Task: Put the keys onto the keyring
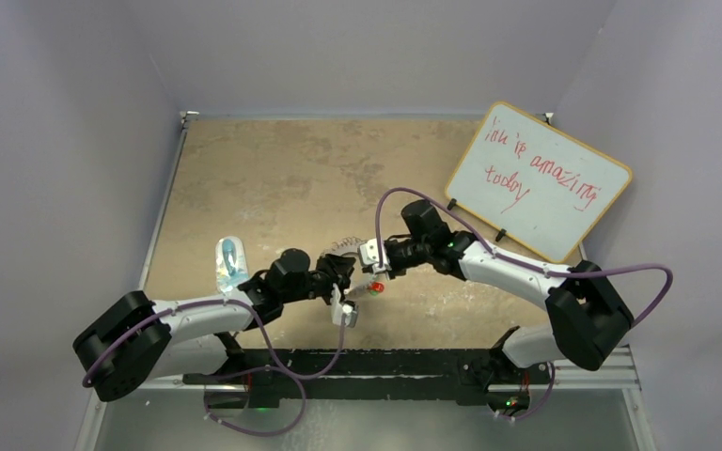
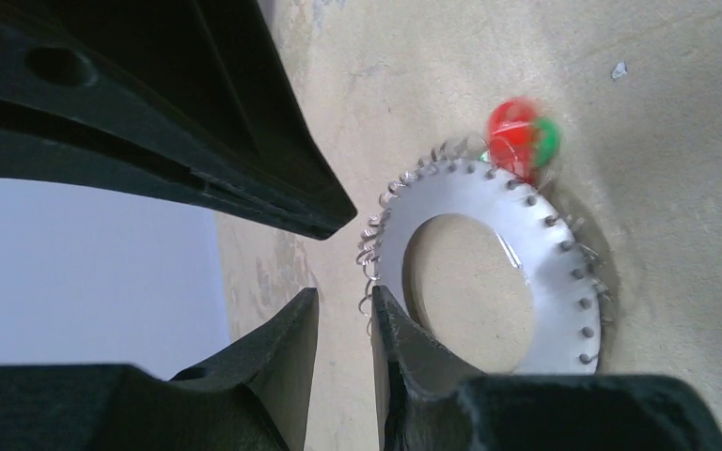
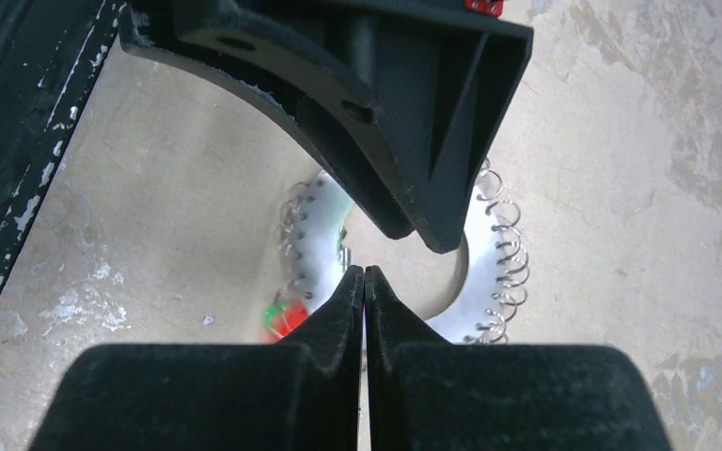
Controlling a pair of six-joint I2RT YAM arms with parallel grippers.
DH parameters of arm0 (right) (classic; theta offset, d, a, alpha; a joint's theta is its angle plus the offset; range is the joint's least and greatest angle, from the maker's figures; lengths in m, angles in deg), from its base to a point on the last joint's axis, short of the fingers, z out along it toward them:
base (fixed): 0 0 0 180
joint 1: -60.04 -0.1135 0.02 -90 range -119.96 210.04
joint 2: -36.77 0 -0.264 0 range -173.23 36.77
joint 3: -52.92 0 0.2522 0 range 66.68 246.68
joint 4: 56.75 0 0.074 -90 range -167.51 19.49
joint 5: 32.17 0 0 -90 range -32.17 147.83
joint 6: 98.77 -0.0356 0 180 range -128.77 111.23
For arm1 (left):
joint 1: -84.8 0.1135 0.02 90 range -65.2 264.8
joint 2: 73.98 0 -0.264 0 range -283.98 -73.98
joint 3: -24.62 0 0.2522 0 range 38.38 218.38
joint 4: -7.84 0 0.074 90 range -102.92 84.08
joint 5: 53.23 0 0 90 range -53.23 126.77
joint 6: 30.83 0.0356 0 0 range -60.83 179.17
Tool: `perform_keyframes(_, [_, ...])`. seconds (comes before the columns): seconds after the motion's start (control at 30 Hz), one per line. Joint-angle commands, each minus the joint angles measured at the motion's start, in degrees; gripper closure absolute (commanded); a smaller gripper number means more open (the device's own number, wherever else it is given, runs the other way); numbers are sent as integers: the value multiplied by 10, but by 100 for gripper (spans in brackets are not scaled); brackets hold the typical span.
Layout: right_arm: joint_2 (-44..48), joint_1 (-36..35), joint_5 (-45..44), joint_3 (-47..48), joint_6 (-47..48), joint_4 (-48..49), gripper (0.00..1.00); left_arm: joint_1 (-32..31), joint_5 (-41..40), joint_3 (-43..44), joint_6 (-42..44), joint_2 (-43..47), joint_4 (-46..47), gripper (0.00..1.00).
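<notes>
The keyring (image 2: 555, 272), a flat silvery ring fringed with small wire loops, lies on the tan table; it also shows in the right wrist view (image 3: 320, 235) and, partly hidden, in the top view (image 1: 338, 248). The keys (image 2: 522, 141), one red-headed and one green-headed, sit blurred together at its rim, and also show in the right wrist view (image 3: 287, 318) and the top view (image 1: 376, 287). My left gripper (image 2: 345, 305) is open by a narrow gap, one finger over the ring's fringed edge, nothing between the fingers. My right gripper (image 3: 364, 274) is shut, its tips over the ring's inner edge.
A clear bluish plastic object (image 1: 229, 261) lies behind the left arm. A whiteboard (image 1: 538, 180) with red writing leans at the back right. The two grippers (image 1: 357, 271) are close together over the ring. A dark rail (image 1: 367, 362) runs along the near edge.
</notes>
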Motion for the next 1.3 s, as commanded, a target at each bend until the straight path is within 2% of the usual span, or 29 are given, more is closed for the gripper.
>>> perform_keyframes(0.0, [15, 0, 25, 27, 12, 5, 100, -7, -18, 18, 20, 7, -23, 74])
perform_keyframes(0.23, [10, 0, 2, 27, 1, 16, 100, -8, -44, 24, -16, 24, -23, 75])
perform_keyframes(0.33, [5, 0, -39, 20, -41, 50, 100, -8, -50, 3, -83, 42, 38, 75])
perform_keyframes(0.43, [5, 0, -63, -2, -85, 92, 100, -8, -72, -22, -188, 60, 106, 75])
perform_keyframes(0.5, [8, 0, -84, -17, -142, 135, 88, -8, -90, -40, -268, 73, 141, 74])
perform_keyframes(0.53, [10, 0, -97, -26, -176, 156, 72, -7, -100, -49, -310, 81, 157, 73])
perform_keyframes(0.7, [26, 0, -204, -60, -326, 235, 50, -7, -174, -96, -503, 109, 226, 68])
perform_keyframes(0.93, [102, 0, -354, -115, -437, 311, 8, -7, -397, -107, -703, 126, 212, 52])
perform_keyframes(1.03, [136, 0, -405, -137, -472, 324, 2, -7, -448, -104, -764, 122, 193, 46])
perform_keyframes(1.13, [159, 0, -476, -148, -545, 325, 1, -7, -485, -101, -810, 114, 175, 39])
perform_keyframes(1.2, [159, 0, -551, -139, -626, 284, 1, -6, -514, -95, -848, 107, 157, 29])
perform_keyframes(1.27, [152, 0, -559, -115, -646, 219, 1, -6, -539, -85, -886, 100, 134, 19])
